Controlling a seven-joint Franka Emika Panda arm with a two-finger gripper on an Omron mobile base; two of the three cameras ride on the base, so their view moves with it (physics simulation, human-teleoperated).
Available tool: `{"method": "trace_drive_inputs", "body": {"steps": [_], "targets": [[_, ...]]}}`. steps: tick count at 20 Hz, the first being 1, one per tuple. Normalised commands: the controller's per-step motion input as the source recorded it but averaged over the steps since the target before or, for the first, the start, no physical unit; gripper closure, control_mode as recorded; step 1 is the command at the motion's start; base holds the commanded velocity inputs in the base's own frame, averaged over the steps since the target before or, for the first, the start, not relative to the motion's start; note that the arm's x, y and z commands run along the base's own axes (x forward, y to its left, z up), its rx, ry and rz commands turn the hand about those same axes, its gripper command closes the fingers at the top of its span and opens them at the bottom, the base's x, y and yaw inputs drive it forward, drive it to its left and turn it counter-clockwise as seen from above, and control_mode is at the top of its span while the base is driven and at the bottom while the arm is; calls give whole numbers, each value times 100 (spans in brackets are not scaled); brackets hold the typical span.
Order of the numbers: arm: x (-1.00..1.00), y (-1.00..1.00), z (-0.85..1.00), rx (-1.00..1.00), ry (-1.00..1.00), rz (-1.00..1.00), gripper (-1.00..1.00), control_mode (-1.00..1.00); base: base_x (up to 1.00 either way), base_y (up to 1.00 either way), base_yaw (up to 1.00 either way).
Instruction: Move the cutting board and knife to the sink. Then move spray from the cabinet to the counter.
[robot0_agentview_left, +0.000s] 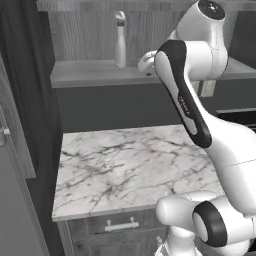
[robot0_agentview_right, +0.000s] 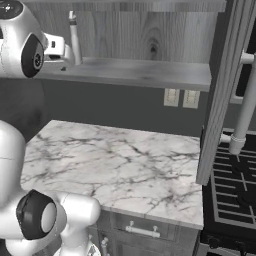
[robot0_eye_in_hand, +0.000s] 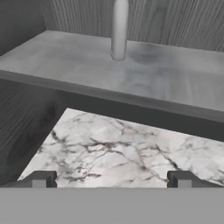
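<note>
The wide-open 2-finger gripper (robot0_eye_in_hand: 111, 178) should advance level toward the slim pale grey-white spray bottle (robot0_eye_in_hand: 119, 29), straddling its body upright on the grey cabinet shelf (robot0_eye_in_hand: 175, 83).

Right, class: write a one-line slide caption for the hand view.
Open tool faces the spray bottle upright on the cabinet shelf, marble counter below.

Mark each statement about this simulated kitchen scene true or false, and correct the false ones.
1. The slim pale grey-white spray bottle stands upright on the open grey cabinet shelf. True.
2. The claw grips the bottle. False: it is open, short of the bottle.
3. An orange-brown cutting board lies on the white marble counter. False: no board lies there.
4. The grey drawer front under the counter has a silver bar handle. True.
</note>
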Motion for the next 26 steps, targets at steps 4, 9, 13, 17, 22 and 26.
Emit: {"method": "trace_drive_inputs", "body": {"steps": [4, 9, 13, 17, 22, 26], "targets": [[66, 16, 0, 0, 0, 0, -100, -100, 0, 0, 0], [53, 20, 7, 0, -3, 0, -100, -100, 0, 0, 0], [43, 5, 10, 0, -11, -2, -100, -100, 0, 0, 0], [45, 1, 5, 0, -17, -4, -100, -100, 0, 0, 0], [45, 7, 0, 0, -15, -3, -100, -100, 0, 0, 0], [42, 4, 0, 0, -15, -3, -100, -100, 0, 0, 0]]}}
